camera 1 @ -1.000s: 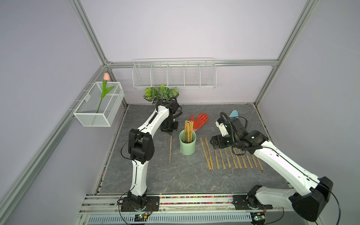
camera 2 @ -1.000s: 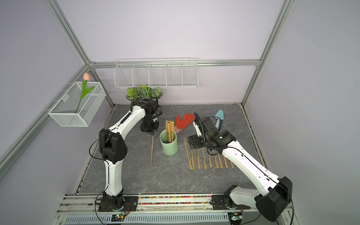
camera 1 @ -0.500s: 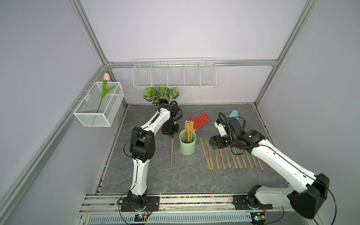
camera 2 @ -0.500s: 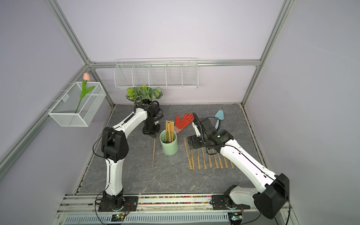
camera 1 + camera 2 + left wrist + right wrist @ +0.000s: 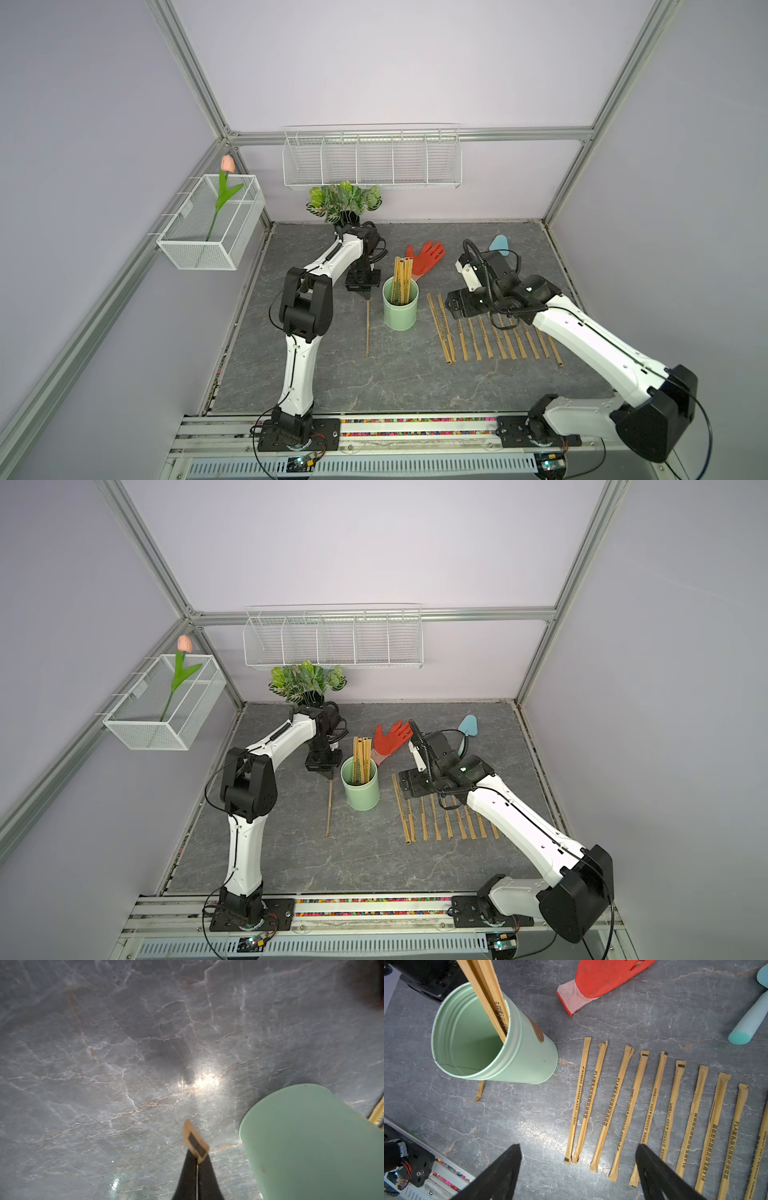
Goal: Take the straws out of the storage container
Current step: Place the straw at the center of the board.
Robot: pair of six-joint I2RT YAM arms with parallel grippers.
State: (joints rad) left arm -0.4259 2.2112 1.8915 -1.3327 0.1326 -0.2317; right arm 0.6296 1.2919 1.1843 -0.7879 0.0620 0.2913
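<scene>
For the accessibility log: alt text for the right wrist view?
A row of tan paper-wrapped straws lies on the grey marbled tabletop beside a pale mint-green cylindrical cup holding a few more, seen past open black jaws. A red work glove lies nearby.
</scene>
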